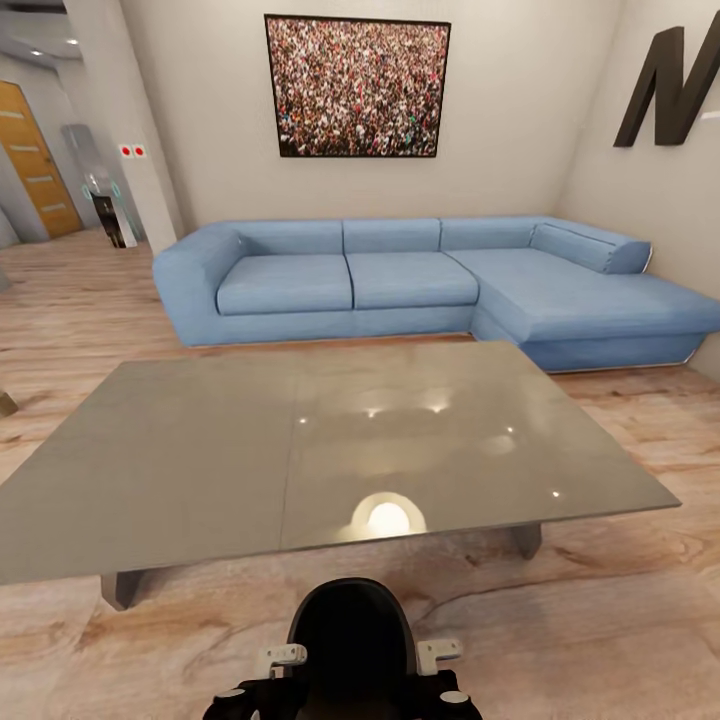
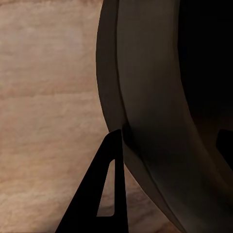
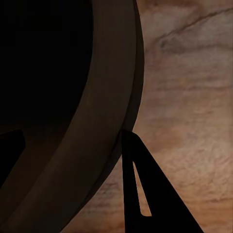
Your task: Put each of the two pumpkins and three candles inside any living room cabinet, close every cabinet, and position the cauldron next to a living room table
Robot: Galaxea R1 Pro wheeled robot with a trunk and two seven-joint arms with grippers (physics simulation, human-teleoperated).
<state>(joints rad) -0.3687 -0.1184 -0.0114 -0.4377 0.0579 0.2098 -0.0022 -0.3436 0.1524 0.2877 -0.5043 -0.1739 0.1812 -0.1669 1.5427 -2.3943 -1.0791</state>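
Robot facing a low grey table (image 1: 200, 470) with a blue corner sofa (image 1: 420, 285) beyond it, on pale wood-plank floor (image 1: 620, 620).

At the far left an orange-brown door (image 1: 35, 160) stands in a side passage, with one dark freestanding unit (image 1: 113, 215) near a white wall that carries two small red marks (image 1: 132, 151). The one table is broad, rectangular and glossy, mirroring ceiling lights, on slab legs, and stands between the robot and the sofa. The sofa is one L-shaped piece in smooth blue fabric, its chaise on the right. One framed crowd picture (image 1: 357, 87) hangs above it; a large dark letter (image 1: 672, 85) is on the right wall. The black cauldron (image 1: 350, 640) shows at the bottom edge. Each wrist view shows two dark fingers, left (image 2: 104, 194) and right (image 3: 145, 194), at a curved dark body over floor; whether either pincer is open or holds anything I cannot tell.
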